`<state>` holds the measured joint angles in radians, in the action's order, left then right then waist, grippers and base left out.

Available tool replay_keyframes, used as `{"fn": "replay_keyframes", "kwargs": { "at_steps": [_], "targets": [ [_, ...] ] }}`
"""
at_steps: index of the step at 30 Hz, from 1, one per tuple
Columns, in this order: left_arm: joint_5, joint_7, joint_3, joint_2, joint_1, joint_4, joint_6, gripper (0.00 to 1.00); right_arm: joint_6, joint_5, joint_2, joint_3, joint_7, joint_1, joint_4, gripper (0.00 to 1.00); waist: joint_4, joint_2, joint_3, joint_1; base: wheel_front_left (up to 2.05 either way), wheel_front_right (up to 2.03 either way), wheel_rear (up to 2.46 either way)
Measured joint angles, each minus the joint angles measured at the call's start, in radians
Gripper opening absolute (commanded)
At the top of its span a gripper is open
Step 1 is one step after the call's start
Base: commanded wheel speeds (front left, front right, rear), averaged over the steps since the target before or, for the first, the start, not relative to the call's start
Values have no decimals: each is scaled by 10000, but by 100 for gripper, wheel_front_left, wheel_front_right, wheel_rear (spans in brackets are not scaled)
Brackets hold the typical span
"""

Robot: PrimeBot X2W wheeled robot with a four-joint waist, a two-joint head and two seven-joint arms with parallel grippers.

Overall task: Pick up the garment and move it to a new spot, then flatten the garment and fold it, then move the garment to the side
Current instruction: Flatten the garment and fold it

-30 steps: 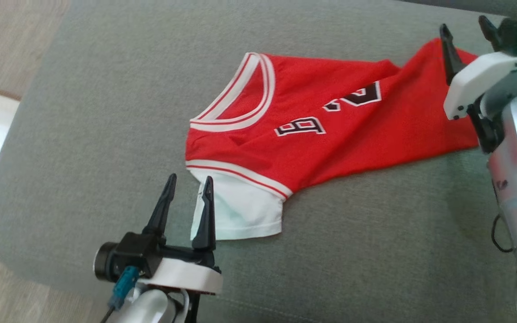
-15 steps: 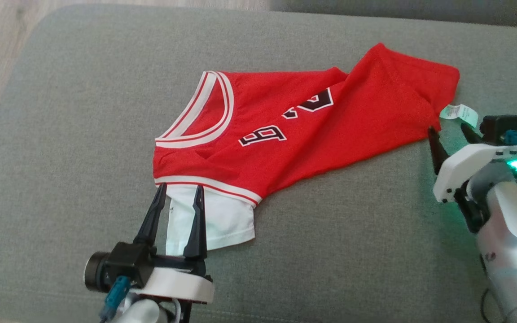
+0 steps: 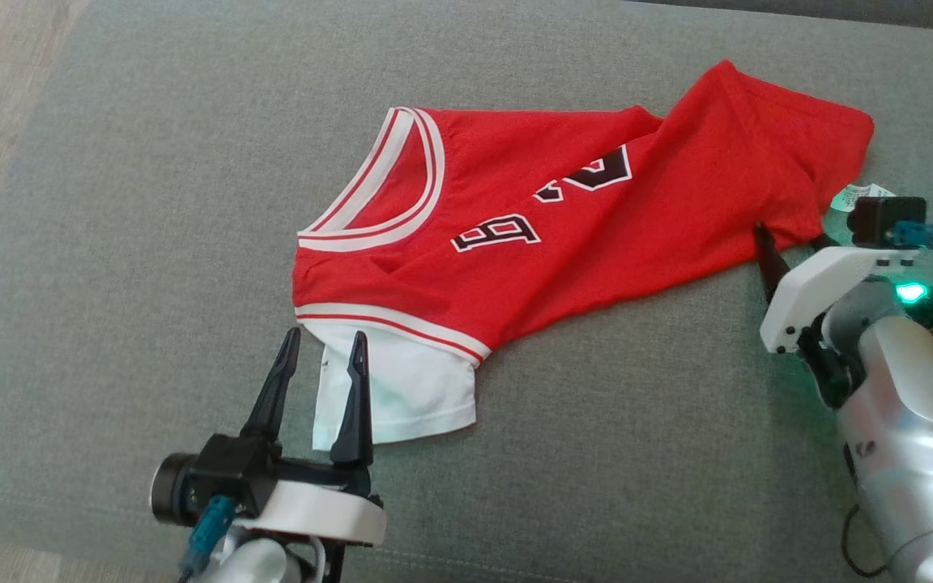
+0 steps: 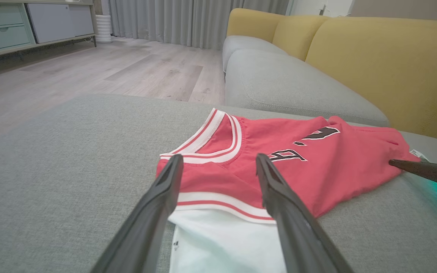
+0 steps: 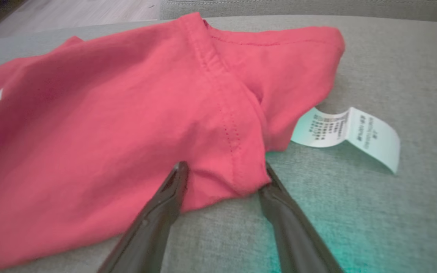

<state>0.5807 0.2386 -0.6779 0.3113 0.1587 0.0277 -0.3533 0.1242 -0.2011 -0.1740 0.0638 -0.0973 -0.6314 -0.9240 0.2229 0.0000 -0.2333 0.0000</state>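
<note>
The garment (image 3: 596, 219) lies rumpled on the sofa cushion (image 3: 151, 202), sleeve (image 3: 410, 389) between the wide-open fingers of the left end effector (image 3: 327, 334), hem corner (image 5: 237, 174) between the parted fingers of the right end effector (image 5: 224, 167): nothing gripped, so flattening and folding likely remain.

Garment (image 3: 580, 219) laid across the seat cushion (image 3: 151, 202), left gripper (image 3: 327, 334) placed at its near left end (fingers (image 3: 353, 397) spread over the sleeve (image 3: 410, 393) edge), right gripper (image 5: 223, 167) set astride its right corner, label (image 5: 347, 132) lying just beside that corner, sofa (image 4: 298, 76) behind.
</note>
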Motion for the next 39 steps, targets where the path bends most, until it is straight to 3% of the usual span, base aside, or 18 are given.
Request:
{"fn": "replay_keyframes", "kwargs": {
  "at_steps": [1, 2, 3, 4, 9, 16, 24, 25, 26, 28, 39],
  "targets": [
    [0, 0, 0, 6, 0, 0, 0, 100, 0, 0, 8, 21, 2, 0, -10, 45, -12, 0, -3, 0, 0, 0, 0],
    [0, 0, 0, 6, 0, 0, 0, 100, 0, 0, 8, 21, 2, 0, -10, 38, -12, 0, -3, 0, 0, 0, 0],
    [2, 0, 2, 13, 0, 0, -2, 100, 0, 2, 12, 31, 4, 0, -25, 21, -29, 0, -2, 0, 0, 0, 0],
    [2, 0, 4, 23, 0, 0, -10, 100, 0, 2, 21, 35, 6, 0, -46, 15, -57, 0, 5, 0, 0, 0, 0],
    [2, 0, 2, 79, -1, 2, -75, 100, 0, 102, 167, -38, 301, 55, -27, 4, -257, 0, 120, 1, 0, 0, 0],
    [6, -12, -2, 157, -46, 6, -94, 100, 0, 180, 504, -644, 685, 993, 963, 0, -574, 0, 587, 0, 0, 0, 0],
    [109, -12, -10, 238, -523, 0, -163, 100, 0, 792, 851, -2115, 395, 3605, 3394, 0, -898, 0, 1131, -1, 0, 0, 0],
    [119, -12, -10, 247, -553, 0, -163, 100, 0, 909, 932, -2320, 320, 3936, 3766, 3, -924, 0, 1168, -1, 0, 0, 0],
    [188, -12, -10, 247, -579, 2, -161, 100, 0, 1020, 1005, -2477, 232, 4243, 4102, 20, -944, 0, 1198, -1, 0, 0, 0],
    [291, -12, -4, 255, -646, 31, -150, 100, 0, 1151, 1139, -2727, 140, 4783, 4730, 100, -981, 0, 1245, -1, 0, 0, 0],
    [546, 4, -2, 249, -1079, 460, 109, 100, 0, 1152, 1308, -2982, 454, 6433, 6435, 100, -1083, 0, 1777, -1, 0, 0, 0]
  ]
}}
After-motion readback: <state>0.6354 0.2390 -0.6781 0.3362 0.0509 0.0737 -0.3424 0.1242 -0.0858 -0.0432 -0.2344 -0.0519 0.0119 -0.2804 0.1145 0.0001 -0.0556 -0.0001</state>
